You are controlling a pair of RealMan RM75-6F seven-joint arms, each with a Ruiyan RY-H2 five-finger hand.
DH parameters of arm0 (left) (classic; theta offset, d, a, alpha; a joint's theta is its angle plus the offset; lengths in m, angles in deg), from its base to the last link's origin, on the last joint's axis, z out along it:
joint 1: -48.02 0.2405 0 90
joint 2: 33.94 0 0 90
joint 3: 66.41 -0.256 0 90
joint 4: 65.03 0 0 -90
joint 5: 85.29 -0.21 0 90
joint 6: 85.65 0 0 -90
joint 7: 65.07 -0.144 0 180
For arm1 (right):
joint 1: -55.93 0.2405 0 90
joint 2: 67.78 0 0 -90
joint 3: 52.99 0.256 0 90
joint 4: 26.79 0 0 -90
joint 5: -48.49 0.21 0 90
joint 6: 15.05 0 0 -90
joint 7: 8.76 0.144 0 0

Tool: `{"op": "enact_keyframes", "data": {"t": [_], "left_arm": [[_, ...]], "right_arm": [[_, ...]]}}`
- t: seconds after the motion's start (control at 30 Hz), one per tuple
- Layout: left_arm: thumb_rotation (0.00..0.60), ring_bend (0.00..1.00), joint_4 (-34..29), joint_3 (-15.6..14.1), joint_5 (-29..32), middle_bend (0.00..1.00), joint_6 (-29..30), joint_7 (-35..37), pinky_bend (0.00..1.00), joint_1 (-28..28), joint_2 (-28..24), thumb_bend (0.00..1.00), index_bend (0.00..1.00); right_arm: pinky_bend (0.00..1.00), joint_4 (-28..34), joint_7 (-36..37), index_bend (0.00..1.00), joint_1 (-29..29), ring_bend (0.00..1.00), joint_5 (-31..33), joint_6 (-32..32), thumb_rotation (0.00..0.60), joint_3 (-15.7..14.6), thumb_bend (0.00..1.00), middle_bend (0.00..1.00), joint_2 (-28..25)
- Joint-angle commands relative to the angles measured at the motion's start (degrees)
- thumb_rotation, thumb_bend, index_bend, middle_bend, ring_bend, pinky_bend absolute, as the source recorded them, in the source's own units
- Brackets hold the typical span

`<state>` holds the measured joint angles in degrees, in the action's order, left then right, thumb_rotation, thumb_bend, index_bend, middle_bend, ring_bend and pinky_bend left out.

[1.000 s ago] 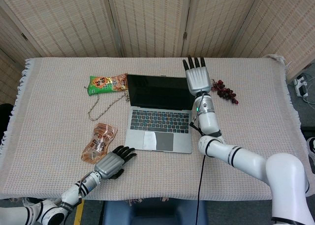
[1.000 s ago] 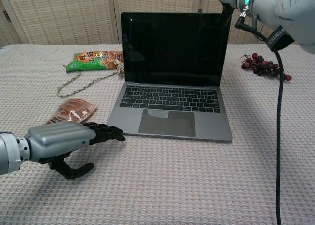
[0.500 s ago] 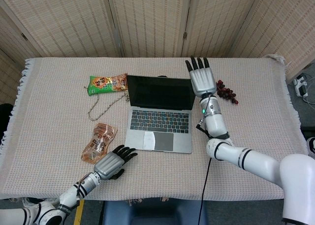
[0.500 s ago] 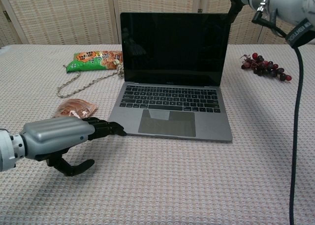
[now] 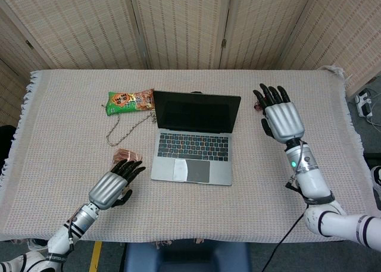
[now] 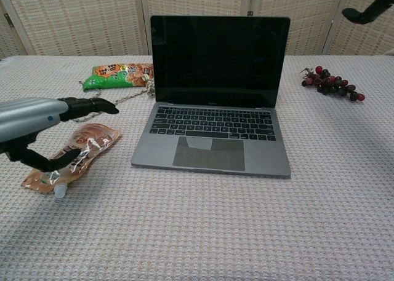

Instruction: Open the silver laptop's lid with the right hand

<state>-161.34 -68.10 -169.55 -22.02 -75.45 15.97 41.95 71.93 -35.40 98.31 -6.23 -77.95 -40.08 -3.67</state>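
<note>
The silver laptop (image 5: 193,142) (image 6: 217,102) stands at the table's middle with its lid raised and its dark screen facing me. My right hand (image 5: 280,118) hovers well to the right of the lid, fingers spread, touching nothing; the chest view shows only its fingertips (image 6: 368,11) at the top right corner. My left hand (image 5: 112,185) (image 6: 38,121) is raised over the orange pouch at the front left, fingers extended, empty.
A green snack bag (image 5: 131,101) (image 6: 118,74) and a coiled rope (image 5: 126,128) lie left of the laptop. An orange pouch (image 6: 69,156) sits under my left hand. Dark grapes (image 6: 329,83) lie right of the laptop. Woven screens stand behind the table.
My right hand has drawn away from the lid's right edge, moving right and toward me. My left hand has lifted and shifted left over the pouch. The lid stays up.
</note>
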Motion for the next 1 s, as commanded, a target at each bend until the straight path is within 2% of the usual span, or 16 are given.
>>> {"op": "enact_keyframes", "data": {"t": [0.03, 0.23, 0.43, 0.8, 1.0], "left_arm": [[0.600, 0.00, -1.23, 1.60, -0.04, 0.05, 4.84, 2.83, 0.00, 2.68, -2.83, 0.61, 0.05], [0.600, 0.00, -2.60, 2.71, 1.64, 0.05, 10.46, 4.58, 0.00, 6.73, -7.39, 0.61, 0.05], [0.600, 0.00, -3.49, 2.87, 3.35, 0.05, 14.87, 5.72, 0.00, 10.98, -10.61, 0.61, 0.05], [0.600, 0.00, -3.18, 1.69, 2.10, 0.05, 26.59, 6.03, 0.00, 20.57, -10.54, 0.61, 0.06], [0.600, 0.00, -1.83, 0.12, 0.78, 0.05, 28.67, 6.83, 0.00, 24.09, -9.62, 0.61, 0.06]], "right_arm": [[0.00, 3.23, 6.30, 0.00, -6.34, 0.00, -6.94, -4.15, 0.600, -4.21, 0.55, 0.00, -3.88], [0.00, 1.78, 16.77, 0.00, -14.38, 0.00, -16.66, -9.68, 0.600, -8.77, 0.55, 0.00, -5.86], [0.00, -1.94, 22.91, 0.00, -21.34, 0.00, -23.85, -16.59, 0.600, -12.29, 0.55, 0.00, -4.67], [0.00, -5.79, 27.01, 0.00, -31.13, 0.00, -28.60, -25.73, 0.600, -15.09, 0.55, 0.00, -0.40], [0.00, -6.44, 27.65, 0.00, -33.78, 0.00, -29.96, -26.87, 0.600, -15.68, 0.55, 0.00, 0.73]]}}
